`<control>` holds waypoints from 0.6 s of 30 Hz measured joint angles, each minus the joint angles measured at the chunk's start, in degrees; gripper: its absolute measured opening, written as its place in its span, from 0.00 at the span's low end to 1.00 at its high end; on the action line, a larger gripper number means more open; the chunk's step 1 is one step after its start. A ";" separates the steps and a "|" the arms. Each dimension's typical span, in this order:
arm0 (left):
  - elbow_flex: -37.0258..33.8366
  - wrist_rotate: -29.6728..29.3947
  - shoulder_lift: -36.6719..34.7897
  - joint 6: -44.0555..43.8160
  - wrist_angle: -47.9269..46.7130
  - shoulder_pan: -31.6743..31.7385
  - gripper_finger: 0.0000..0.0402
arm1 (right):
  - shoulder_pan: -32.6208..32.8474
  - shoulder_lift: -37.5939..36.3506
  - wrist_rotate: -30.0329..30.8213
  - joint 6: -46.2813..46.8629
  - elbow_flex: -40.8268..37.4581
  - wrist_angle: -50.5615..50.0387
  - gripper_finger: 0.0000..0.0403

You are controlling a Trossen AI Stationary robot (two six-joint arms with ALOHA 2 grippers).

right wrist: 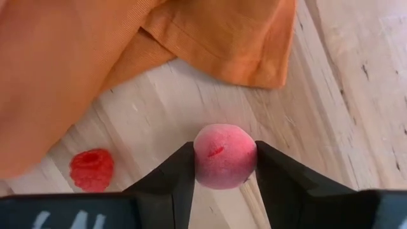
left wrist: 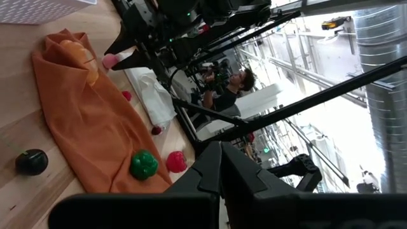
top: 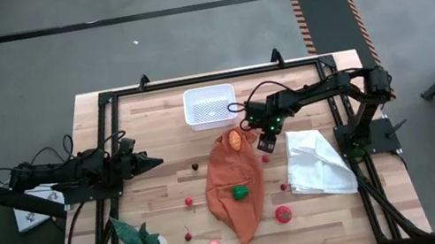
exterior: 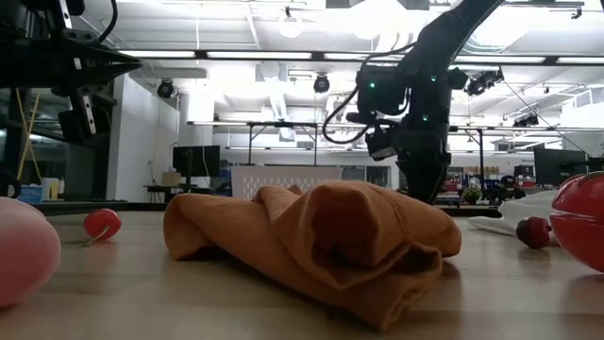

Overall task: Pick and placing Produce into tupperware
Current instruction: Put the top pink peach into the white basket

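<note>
Beside the orange cloth (top: 235, 183), at its two-o'clock corner on the table (top: 155, 124), the right gripper (top: 264, 142) pinches a pink peach-like fruit (right wrist: 224, 156) between its two dark fingers (right wrist: 172, 175), both pads touching the fruit's sides. The right wrist view shows bare wood beneath the fruit; whether it has left the table cannot be told. A red raspberry (right wrist: 91, 169) lies just beside the cloth hem, near the held fruit.

The tupperware (top: 209, 106) sits at the table's twelve o'clock, near the gripper, toward its ten o'clock. It appears to hold no produce, though its dotted base makes this hard to confirm.

Judged step: securing the grasp before carrying. A firm, centred pinch across the widest part of the round fruit would resist its rolling out; a straight lift ought to clear the cloth's raised fold before travel toward the tub.

Edges and room: an orange fruit (top: 235, 139) rests on the cloth along the likely route, and the white cloth (top: 319, 161) lies at the gripper's four o'clock. A green pepper (top: 240, 192) lies farther down the orange cloth. Hardly any wood lies between cloth and tub.

The left gripper (top: 148, 163), fingers pressed together, waits at the table's nine o'clock, well apart.
</note>
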 joint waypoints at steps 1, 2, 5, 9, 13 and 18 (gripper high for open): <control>0.00 0.01 -0.01 0.00 0.00 0.00 0.00 | 0.00 0.02 -0.14 0.39 0.16 -0.08 0.33; 0.00 0.00 0.00 0.00 0.00 -0.01 0.00 | 0.00 0.00 -0.24 0.53 0.54 -0.21 0.33; 0.00 -0.01 -0.02 0.00 0.00 0.00 0.00 | 0.00 0.00 -0.41 0.61 2.72 -0.28 0.33; 0.00 -0.01 0.00 0.00 0.00 -0.01 0.00 | 0.00 0.00 -0.39 0.29 6.74 -1.20 0.33; 0.00 -0.01 0.00 0.02 0.00 -0.01 0.00 | 0.00 0.00 -0.39 -0.62 11.22 -2.11 0.33; 0.00 -0.01 0.00 0.02 0.00 0.00 0.00 | -0.15 0.00 -0.35 -1.73 16.99 -3.23 0.33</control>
